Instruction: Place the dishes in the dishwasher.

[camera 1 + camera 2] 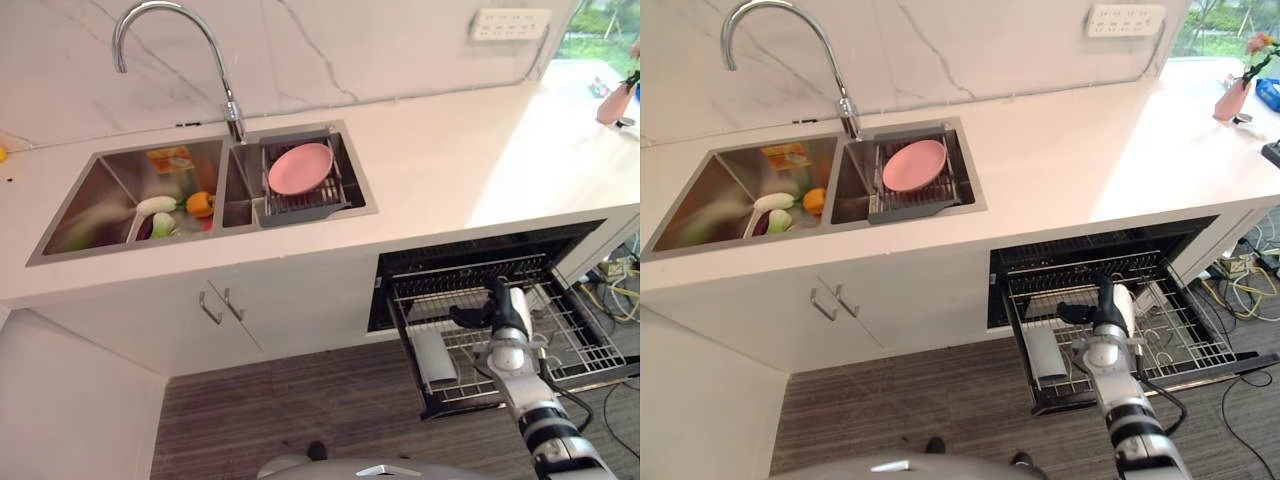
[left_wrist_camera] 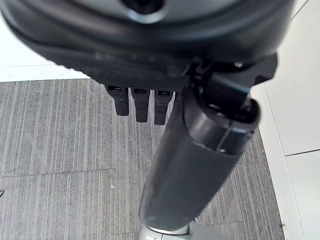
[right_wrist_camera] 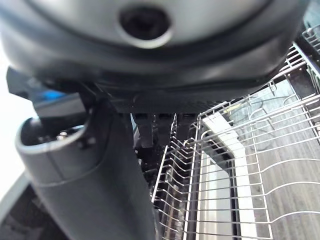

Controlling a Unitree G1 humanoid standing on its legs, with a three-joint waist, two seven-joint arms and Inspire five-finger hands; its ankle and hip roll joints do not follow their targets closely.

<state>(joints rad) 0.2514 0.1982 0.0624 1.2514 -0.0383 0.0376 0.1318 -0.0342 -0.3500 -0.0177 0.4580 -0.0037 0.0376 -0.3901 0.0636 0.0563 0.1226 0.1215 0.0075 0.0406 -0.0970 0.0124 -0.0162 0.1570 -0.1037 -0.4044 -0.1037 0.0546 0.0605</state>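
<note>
A pink plate point(image 1: 300, 167) lies in a grey wire drainer point(image 1: 304, 205) set over the right basin of the sink. Below the counter the dishwasher point(image 1: 480, 255) is open, with its wire rack point(image 1: 580, 340) pulled out over the floor. My right hand point(image 1: 498, 305) hovers over the rack's middle, fingers point(image 3: 160, 125) straight and thumb spread, holding nothing. The rack's wires point(image 3: 240, 165) show just past those fingers. My left hand point(image 2: 140, 102) hangs over the grey plank floor with fingers relaxed and empty.
The left basin point(image 1: 100, 190) holds toy vegetables and a packet. A tall tap point(image 1: 230, 110) rises behind the sink. A grey cutlery tray point(image 1: 432, 358) sits in the rack's left side. Cabinet handles point(image 1: 220, 305) are left of the dishwasher. Cables point(image 1: 615, 290) lie at the far right.
</note>
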